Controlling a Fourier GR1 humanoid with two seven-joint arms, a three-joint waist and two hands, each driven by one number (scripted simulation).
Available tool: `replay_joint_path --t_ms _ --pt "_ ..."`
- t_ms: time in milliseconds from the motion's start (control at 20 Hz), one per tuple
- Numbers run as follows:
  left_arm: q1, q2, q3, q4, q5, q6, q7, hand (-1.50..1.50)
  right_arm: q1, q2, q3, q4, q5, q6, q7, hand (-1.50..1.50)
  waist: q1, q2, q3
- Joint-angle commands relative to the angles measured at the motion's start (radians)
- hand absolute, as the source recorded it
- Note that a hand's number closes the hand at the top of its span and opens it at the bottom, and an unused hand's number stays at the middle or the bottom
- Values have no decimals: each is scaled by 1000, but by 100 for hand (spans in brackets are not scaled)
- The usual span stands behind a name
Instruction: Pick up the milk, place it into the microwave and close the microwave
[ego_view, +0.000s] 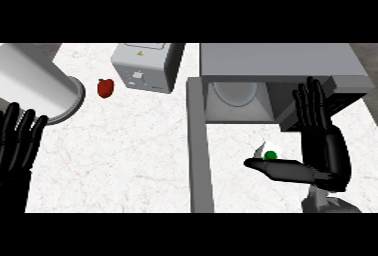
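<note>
Sitting just before the open grey box-shaped microwave (280, 62), beside the thumb of the spread black right hand (328, 150), the small white green-capped milk carton (269, 151) looks light, stiff-walled yet crushable, best gripped across its flat sides.

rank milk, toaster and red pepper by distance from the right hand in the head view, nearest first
1. milk, just left of the right hand, above its thumb.
2. toaster, back of the counter, left of the microwave.
3. red pepper, farther left still, beyond the toaster.
</note>
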Motion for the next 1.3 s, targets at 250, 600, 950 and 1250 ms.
replay_joint_path --t_ms 250,600,950,1250 --pt "76 -21 -21 -90 -14 -22 26 -150 135 12 7 160 1 22 -196 -150 -2 0 0" --pt "113 -51 -69 -145 -52 -25 44 -150 69 -21 -76 357 -13 27 -305 -150 0 1 0" --pt "156 -55 -58 -213 -32 -34 80 -150 67 -40 -140 541 -47 56 -423 -150 2 1 0" --pt "205 -64 -50 -97 -36 -84 -93 -150 8 -64 -189 758 -62 99 -590 -150 3 1 0"
